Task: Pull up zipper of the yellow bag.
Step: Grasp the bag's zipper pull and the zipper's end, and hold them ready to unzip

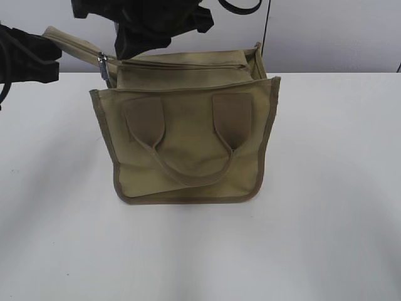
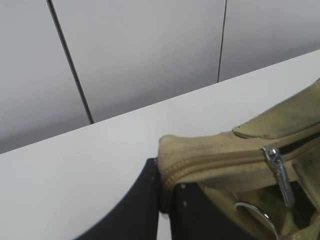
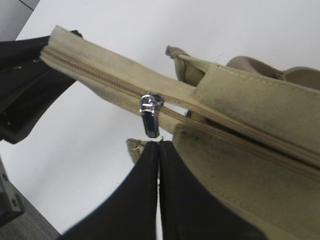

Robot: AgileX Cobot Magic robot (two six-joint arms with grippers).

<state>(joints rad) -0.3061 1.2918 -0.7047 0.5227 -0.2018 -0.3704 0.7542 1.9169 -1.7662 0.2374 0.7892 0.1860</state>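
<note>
Black right pincer fills the bottom of its wrist view, fingers pressed together just beside the small silver metal pull tab, not holding it. That tab hangs on the thin khaki zipper, at the upper left of the boxy khaki canvas bag. Left pincer is pinching the zipper's loose end tail. I think the tab must be gripped next while the tail stays tight. White surface lies wide around.

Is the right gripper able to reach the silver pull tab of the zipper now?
Probably yes. The right gripper sits shut just beside the pull tab, with nothing between them, while the left gripper holds the zipper tail taut.
</note>
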